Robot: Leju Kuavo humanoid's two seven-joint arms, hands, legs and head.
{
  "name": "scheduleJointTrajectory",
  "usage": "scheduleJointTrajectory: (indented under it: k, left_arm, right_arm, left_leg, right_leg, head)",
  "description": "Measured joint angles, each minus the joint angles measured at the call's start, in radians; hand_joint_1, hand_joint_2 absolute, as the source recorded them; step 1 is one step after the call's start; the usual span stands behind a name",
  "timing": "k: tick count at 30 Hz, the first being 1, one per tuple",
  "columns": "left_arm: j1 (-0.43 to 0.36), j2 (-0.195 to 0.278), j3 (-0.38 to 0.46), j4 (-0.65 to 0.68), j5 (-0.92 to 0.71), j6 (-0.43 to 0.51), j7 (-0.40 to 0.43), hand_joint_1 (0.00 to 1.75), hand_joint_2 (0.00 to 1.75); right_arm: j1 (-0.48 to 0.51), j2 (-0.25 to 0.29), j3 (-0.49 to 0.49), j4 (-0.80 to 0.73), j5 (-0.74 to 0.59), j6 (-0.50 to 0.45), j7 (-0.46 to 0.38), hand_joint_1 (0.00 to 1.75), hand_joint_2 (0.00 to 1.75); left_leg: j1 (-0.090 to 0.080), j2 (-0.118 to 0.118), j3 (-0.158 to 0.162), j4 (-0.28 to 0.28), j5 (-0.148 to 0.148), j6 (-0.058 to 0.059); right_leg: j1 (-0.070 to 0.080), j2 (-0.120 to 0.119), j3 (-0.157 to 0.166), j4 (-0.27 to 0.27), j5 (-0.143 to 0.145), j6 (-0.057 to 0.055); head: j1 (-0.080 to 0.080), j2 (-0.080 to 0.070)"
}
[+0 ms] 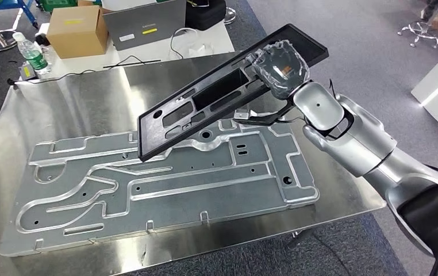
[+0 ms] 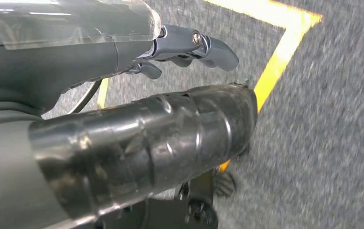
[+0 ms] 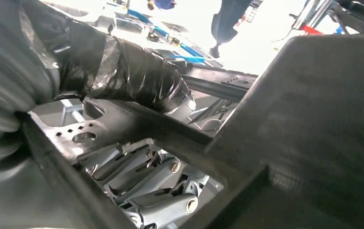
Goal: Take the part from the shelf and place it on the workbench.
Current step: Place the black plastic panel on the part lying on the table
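Head view, right hand gripping black slotted part

matt black plastic part; shiny brushed metal counter; dull machined metal plate; brown cardboard box; rough grey carpet floor

The part is matt black, pierced with slots; the plate beneath it is pale silver with raised ribs and small dark holes; the workbench is shiny brushed steel; the right hand is grey under clear wrap; the box is brown; the floor is speckled grey carpet crossed by a yellow line.
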Motion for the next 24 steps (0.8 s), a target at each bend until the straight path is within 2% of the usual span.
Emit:
scheduleJointTrajectory:
  k: [5, 10, 18, 22, 24]
  left_arm:
    - [0.003, 0.0, 0.0, 0.0, 0.0, 0.0, 0.0, 0.0, 0.0]
    - [0.004, 0.0, 0.002, 0.0, 0.0, 0.001, 0.0, 0.0, 0.0]
    - [0.003, -0.002, 0.007, 0.0, 0.0, 0.0, -0.016, 0.0, 0.0]
    - [0.004, -0.002, 0.016, 0.0, -0.002, 0.006, -0.041, 0.0, 1.75]
    - [0.004, -0.002, 0.023, 0.0, -0.006, 0.019, -0.046, 0.0, 1.75]
  right_arm:
    - [-0.002, 0.0, 0.0, 0.0, 0.0, 0.0, 0.0, 1.75, 1.75]
    - [-0.006, 0.0, 0.0, 0.0, 0.0, 0.0, 0.0, 1.75, 1.75]
    - [-0.007, 0.0, 0.0, 0.0, 0.002, -0.001, 0.0, 1.75, 1.75]
    - [-0.002, -0.009, -0.003, -0.008, -0.001, 0.0, -0.002, 0.0, 0.0]
    - [0.009, -0.021, -0.009, -0.021, -0.005, 0.0, -0.003, 0.0, 0.0]
  left_leg:
    - [-0.001, -0.004, -0.002, -0.001, 0.005, -0.012]
    - [-0.001, -0.005, -0.004, -0.001, 0.006, -0.008]
    - [-0.002, -0.005, -0.004, 0.0, 0.004, -0.002]
    - [-0.002, -0.005, -0.003, 0.0, 0.003, 0.0]
    - [-0.002, -0.005, -0.003, 0.0, 0.003, 0.0]
  right_leg:
    - [-0.003, -0.002, 0.002, -0.009, 0.007, -0.004]
    - [-0.004, -0.002, 0.008, -0.02, 0.014, 0.002]
    - [-0.004, -0.002, 0.01, -0.025, 0.015, 0.005]
    - [-0.004, -0.002, 0.01, -0.025, 0.015, 0.006]
    - [-0.004, -0.002, 0.01, -0.026, 0.015, 0.006]
  head:
    - [0.0, 0.0]
    - [0.0, 0.0]
    - [0.0, 0.0]
    - [0.0, 0.0]
    - [0.0, 0.0]
